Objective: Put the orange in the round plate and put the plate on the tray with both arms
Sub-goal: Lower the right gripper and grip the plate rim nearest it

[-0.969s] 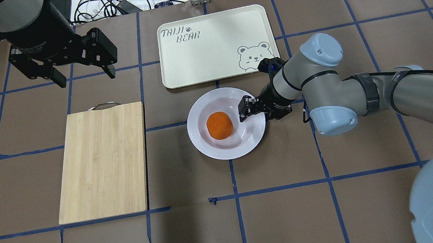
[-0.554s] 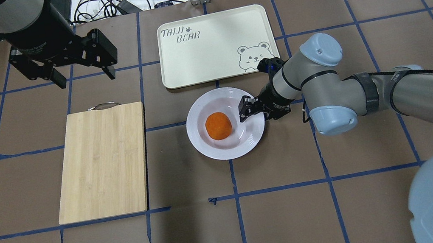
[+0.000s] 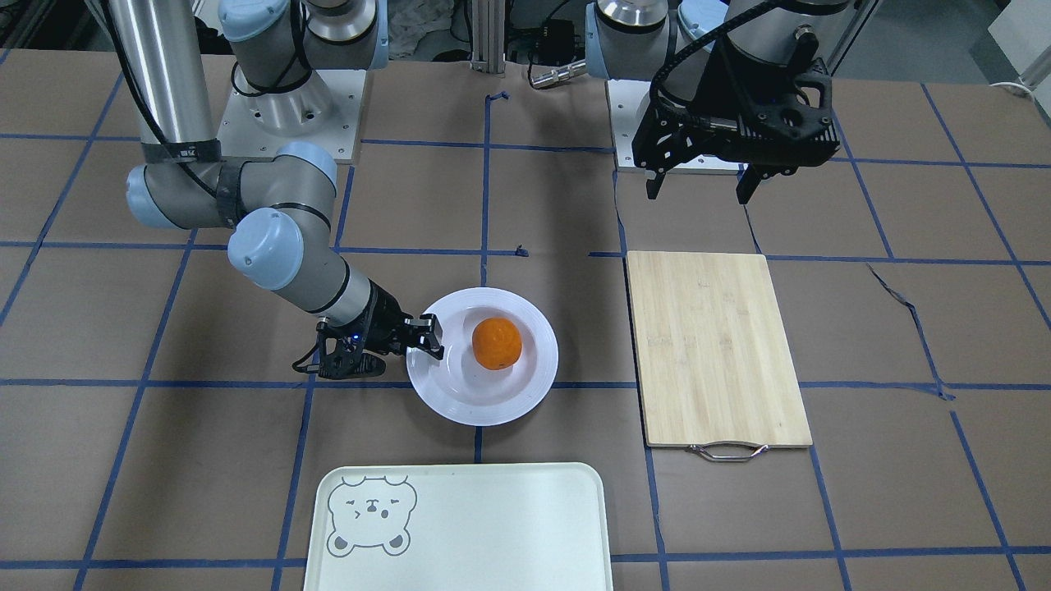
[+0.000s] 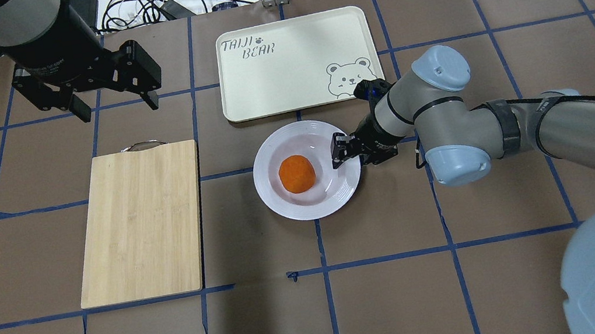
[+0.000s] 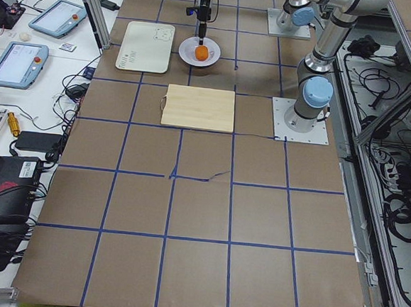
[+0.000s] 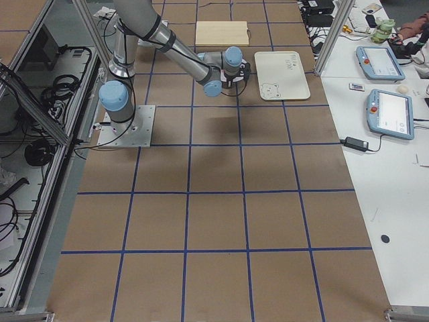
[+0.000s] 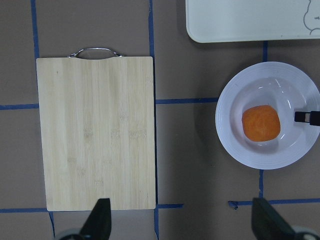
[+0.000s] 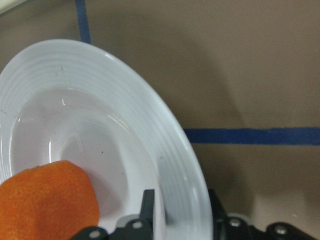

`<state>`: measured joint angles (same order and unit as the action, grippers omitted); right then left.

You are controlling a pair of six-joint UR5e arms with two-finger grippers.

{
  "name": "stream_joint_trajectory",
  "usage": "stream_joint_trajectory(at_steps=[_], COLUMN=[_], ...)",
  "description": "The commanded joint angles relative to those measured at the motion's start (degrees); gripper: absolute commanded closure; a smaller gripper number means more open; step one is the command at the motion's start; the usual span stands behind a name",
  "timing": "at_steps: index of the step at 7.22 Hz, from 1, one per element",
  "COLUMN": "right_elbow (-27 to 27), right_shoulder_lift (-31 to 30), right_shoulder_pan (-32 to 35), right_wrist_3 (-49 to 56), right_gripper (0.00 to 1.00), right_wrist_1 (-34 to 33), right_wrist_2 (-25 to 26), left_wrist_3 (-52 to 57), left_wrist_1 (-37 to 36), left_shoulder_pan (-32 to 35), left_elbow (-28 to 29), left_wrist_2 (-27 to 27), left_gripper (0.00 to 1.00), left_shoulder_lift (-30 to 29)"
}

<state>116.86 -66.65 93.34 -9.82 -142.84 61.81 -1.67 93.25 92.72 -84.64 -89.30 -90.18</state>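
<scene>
Right claw (image 4: 337, 150) is closing on the rim of the round plate (image 4: 273, 195). Wrist view shows one finger (image 8: 148, 209) inside the rim and the other outside it, rim (image 8: 150, 125) not yet pinched between. The claw is at the plate's right edge, arm coming in low from the right.

Orange (image 4: 297, 173) sits in the plate's sunken centre, just beside the inner finger; can't tell if they touch. Front view agrees: orange (image 3: 496, 342) in plate (image 3: 460, 406), right claw (image 3: 427, 335) on the rim.

Can't tell whether the plate is flat on the table (image 4: 399, 293) or lifted at the right edge.

Tray (image 4: 294, 67) is bare, near the plate on its far side, not touching. Bear face is in the corner nearest the right arm.

Left claw (image 4: 114, 103) is spread wide, holding nothing, up in the air high above the cutting board (image 4: 141, 223). Its camera looks straight down on the board (image 7: 97, 132), plate (image 7: 227, 135), orange (image 7: 261, 123) and the tray's edge (image 7: 240, 20).

Board lies left of the plate, clear gap between them.
</scene>
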Motion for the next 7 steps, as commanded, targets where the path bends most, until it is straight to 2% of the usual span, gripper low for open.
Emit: stream_joint_trajectory(at_steps=[1,4,7], right_elbow=[-0.05,-0.14,-0.22], right_shoulder_lift=[0.02,-0.06,-0.59], right_shoulder_pan=[0.0,0.0,0.0], right_wrist_3=[-0.02,-0.11,-1.5], right_gripper=[0.7,0.74,1.0], right_wrist_1=[0.02,0.02,0.28], right_wrist_2=[-0.02,-0.11,-0.11], left_wrist_3=[0.0,0.0,0.09], left_wrist_1=[0.0,0.17,0.0], left_shoulder_pan=[0.0,0.0,0.0], left_elbow=[0.0,0.0,-0.97], left_wrist_2=[0.0,-0.09,0.0], left_gripper=[0.0,0.0,0.0], left_shoulder_lift=[0.0,0.18,0.7])
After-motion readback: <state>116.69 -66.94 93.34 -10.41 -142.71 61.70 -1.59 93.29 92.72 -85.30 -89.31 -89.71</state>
